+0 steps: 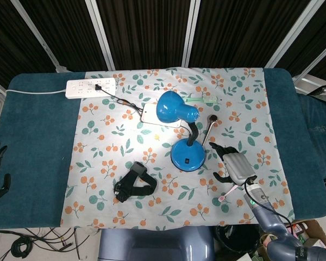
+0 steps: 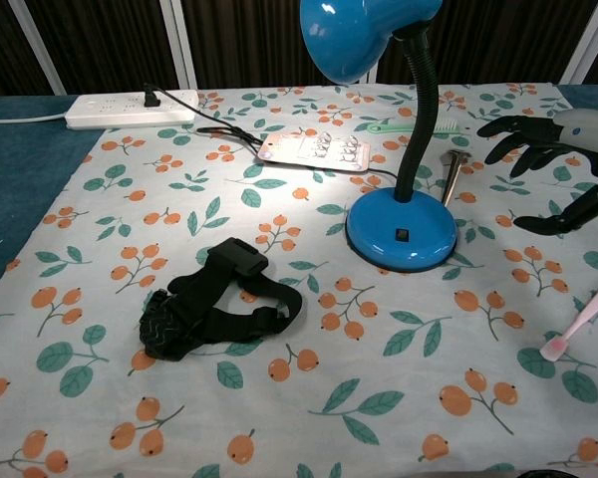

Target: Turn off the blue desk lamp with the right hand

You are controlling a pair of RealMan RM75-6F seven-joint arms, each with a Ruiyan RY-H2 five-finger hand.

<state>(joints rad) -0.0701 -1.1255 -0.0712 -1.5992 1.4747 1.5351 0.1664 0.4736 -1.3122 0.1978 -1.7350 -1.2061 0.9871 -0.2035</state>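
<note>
A robot test lab rather than a home: the surface (image 1: 38,163) wears a blue cover and a floral cloth (image 1: 103,163), black curtains (image 1: 146,27) on metal poles close it in, loose cables (image 1: 38,242) trail on the floor, and unrelated props sit scattered.

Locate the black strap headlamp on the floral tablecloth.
In the head view, the black strap headlamp lies near the cloth's front edge, left of the blue desk lamp's round base.

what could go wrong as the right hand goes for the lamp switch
The right hand hovers open beside the lamp, whose switch is small: a finger could miss it and shove the base. A metal rod lies between hand and base and could get knocked. The pink toothbrush lies under the wrist.
</note>
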